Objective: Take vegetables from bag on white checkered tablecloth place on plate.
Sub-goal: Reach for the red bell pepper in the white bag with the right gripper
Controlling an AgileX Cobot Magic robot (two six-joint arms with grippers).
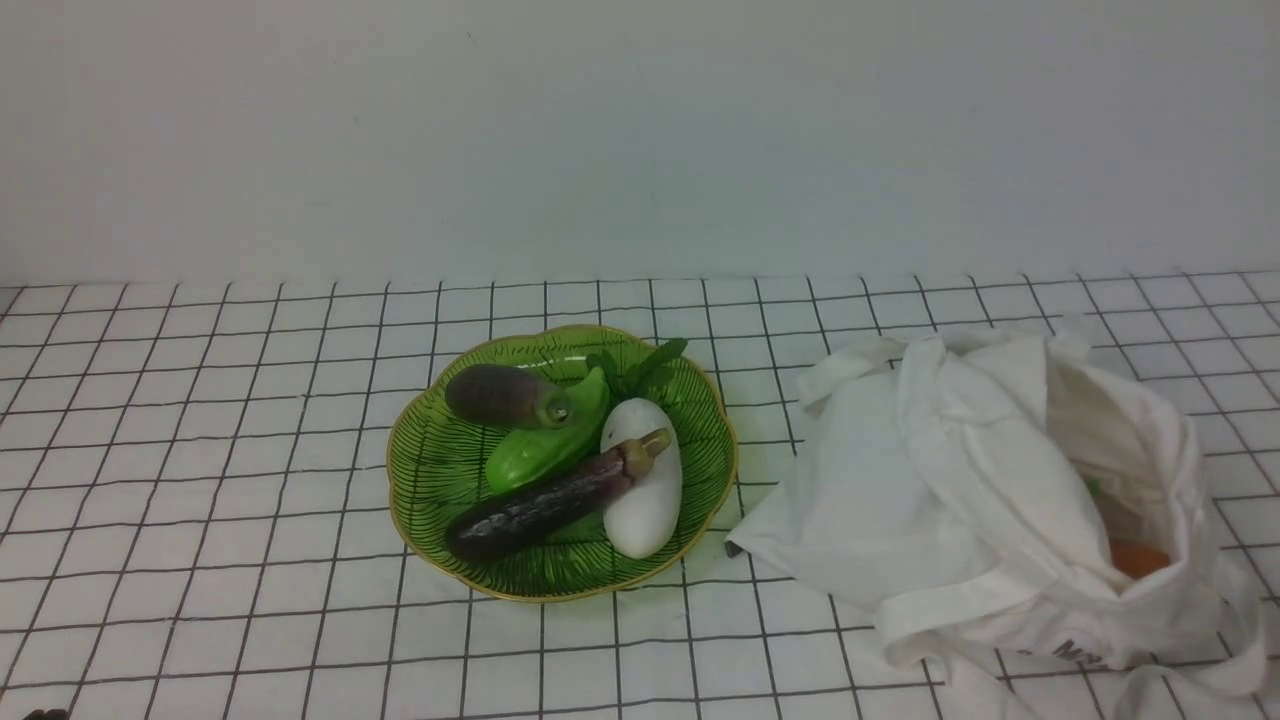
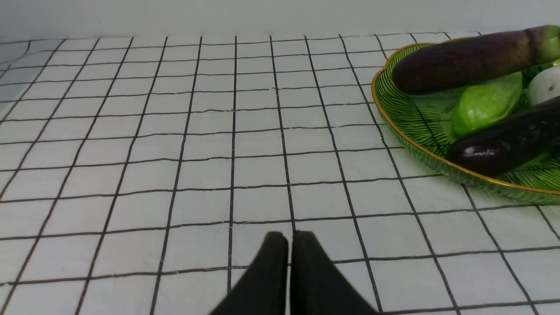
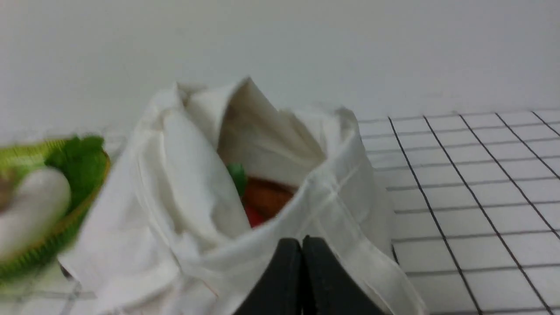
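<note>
Red pepper (image 3: 253, 216): only a sliver of glossy red shows, low inside the mouth of the bag (image 3: 188, 183), just ahead of the right pincer (image 3: 302, 243) and past the near hem; a green bit (image 3: 237, 175) and an orange-brown lump (image 3: 267, 197) lie against it, and I cannot tell what belongs to what
Bag: slumped on the checkered cloth (image 1: 200, 450), mouth gaping toward the right pincer, near hem directly before its tips
Right pincer: tips pressed together, nothing between them, poised just outside the bag mouth
Left pincer (image 2: 288, 238): tips together and empty, low over bare cloth; the plate (image 2: 393, 127) lies ahead of it, toward the robot's right and apart from it
Plate: carries two eggplants (image 1: 540, 505), a white vegetable (image 1: 645, 500), a green vegetable (image 1: 545, 445) and a leafy sprig (image 1: 640, 365); no red pepper among them
Done, by my reading: several vegetables are already out and on the plate
Left, by my reading: the pepper is in the bag, so the right pincer would have to part its tips, reach in over the hem, close on the pepper, lift it and carry it across to the plate
Risk: loose cloth at the hem could get caught with the pepper
</note>
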